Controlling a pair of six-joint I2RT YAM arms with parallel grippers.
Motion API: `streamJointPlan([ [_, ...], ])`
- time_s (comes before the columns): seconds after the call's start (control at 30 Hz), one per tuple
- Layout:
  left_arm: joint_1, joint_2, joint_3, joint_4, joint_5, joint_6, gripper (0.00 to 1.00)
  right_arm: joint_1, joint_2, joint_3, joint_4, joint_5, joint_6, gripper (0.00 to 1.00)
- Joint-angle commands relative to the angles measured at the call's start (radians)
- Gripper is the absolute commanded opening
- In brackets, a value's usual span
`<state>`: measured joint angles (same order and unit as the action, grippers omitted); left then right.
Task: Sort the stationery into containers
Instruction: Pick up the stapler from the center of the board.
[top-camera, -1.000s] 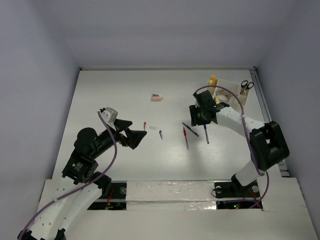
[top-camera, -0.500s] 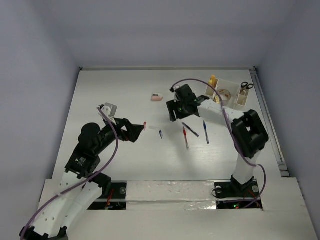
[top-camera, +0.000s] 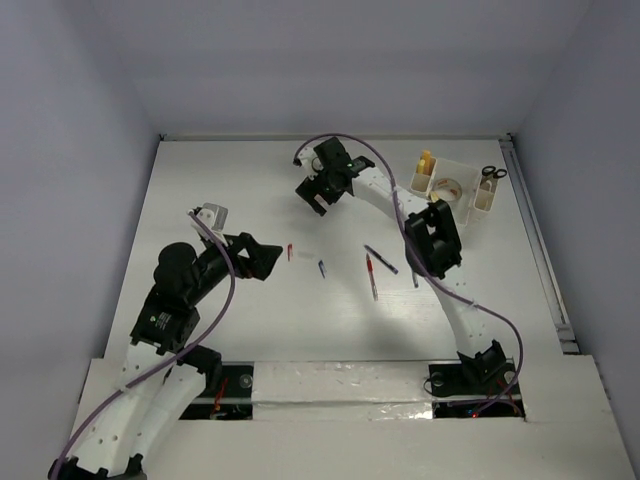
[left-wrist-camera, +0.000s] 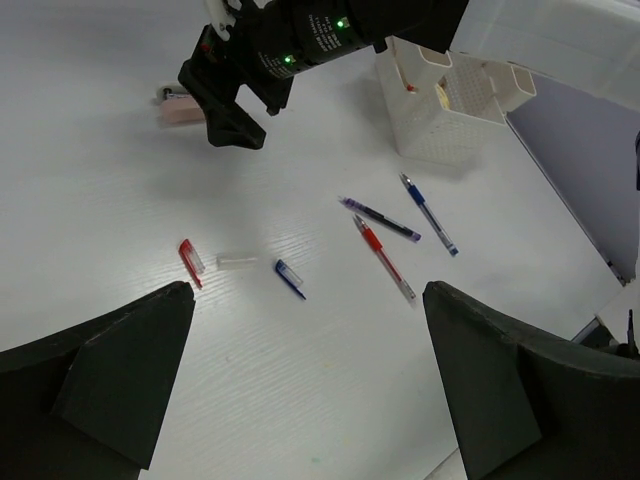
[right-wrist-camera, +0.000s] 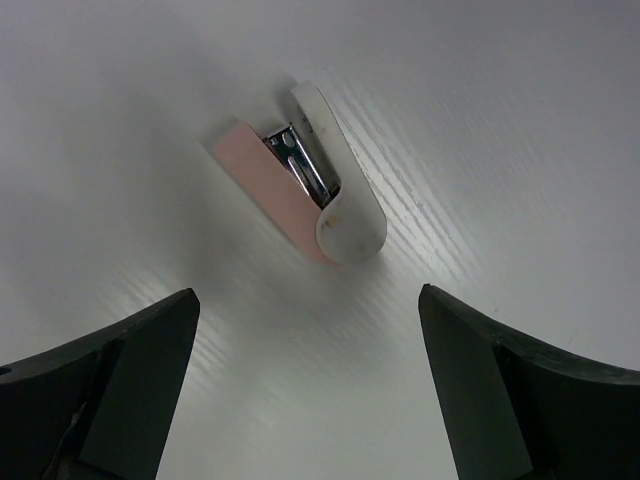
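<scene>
Entry, sorting in progress.

Right hand (right-wrist-camera: 305, 330): released, fingers spread wide, nothing between them. It hangs over the far middle of the counter (top-camera: 200, 180), directly above the pink-and-white piece (right-wrist-camera: 300, 190). This is a pink slab with a white rounded cover and a metal part between them, so we take it for a small stapler.

Key relation, from the right wrist view: the piece sits level with the midline between the two fingers, in the upper part of the frame and beyond the fingertips. It touches neither finger. Its long axis runs diagonally from upper left to lower right, with the closed rounded end at lower right. That is oblique to the line along which the fingers close, nearer to across it than along it. We judge that a short advance and descent, perhaps with a slight wrist turn, would put the fingers on the long sides. We cannot tell the height above the counter.

Left hand (left-wrist-camera: 310, 400): also released and empty, high over the middle left of the counter and well apart from the piece. The right arm is clearly the nearer one.

The organizer (top-camera: 455, 185) stands at the far right and already holds the scissors (top-camera: 490, 172) and a tape roll (top-camera: 450, 186). The piece therefore has to travel rightward.

Not yet sorted, mid-counter: the red pen (left-wrist-camera: 385, 258), the blue pen (left-wrist-camera: 428, 213), a dark pen (left-wrist-camera: 380, 218) and two loose caps, one red (left-wrist-camera: 190, 262) and one blue (left-wrist-camera: 290, 278).
</scene>
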<state>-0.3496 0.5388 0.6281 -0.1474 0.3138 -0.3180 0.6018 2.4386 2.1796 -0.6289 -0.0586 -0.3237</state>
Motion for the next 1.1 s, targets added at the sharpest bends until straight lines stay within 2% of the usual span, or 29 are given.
streamJointPlan([
  [0.0, 0.03, 0.012, 0.002, 0.049, 0.051, 0.013, 0.99, 0.0, 0.043, 0.137, -0.123, 0.0, -0.194, 0.99],
  [0.2, 0.031, 0.046, 0.002, 0.051, 0.067, 0.014, 0.99, -0.019, 0.169, 0.307, -0.137, -0.09, -0.25, 1.0],
  [0.5, 0.058, 0.07, 0.007, 0.052, 0.074, 0.016, 0.99, -0.019, 0.223, 0.348, -0.042, -0.216, -0.245, 0.98],
  [0.6, 0.058, 0.073, 0.005, 0.052, 0.076, 0.016, 0.99, -0.028, 0.221, 0.358, -0.011, -0.239, -0.224, 0.93],
  [0.67, 0.058, 0.075, 0.005, 0.052, 0.077, 0.016, 0.99, -0.037, 0.221, 0.365, 0.001, -0.262, -0.215, 0.84],
  [0.77, 0.067, 0.075, 0.005, 0.052, 0.079, 0.016, 0.99, -0.037, 0.223, 0.359, 0.027, -0.27, -0.206, 0.79],
  [0.83, 0.067, 0.07, 0.007, 0.054, 0.079, 0.016, 0.99, -0.037, 0.237, 0.37, 0.028, -0.265, -0.206, 0.68],
  [0.9, 0.067, 0.069, 0.005, 0.054, 0.08, 0.016, 0.99, -0.037, 0.241, 0.37, 0.035, -0.261, -0.203, 0.64],
  [1.07, 0.067, 0.067, 0.004, 0.054, 0.084, 0.016, 0.99, -0.037, 0.241, 0.356, 0.067, -0.233, -0.195, 0.37],
])
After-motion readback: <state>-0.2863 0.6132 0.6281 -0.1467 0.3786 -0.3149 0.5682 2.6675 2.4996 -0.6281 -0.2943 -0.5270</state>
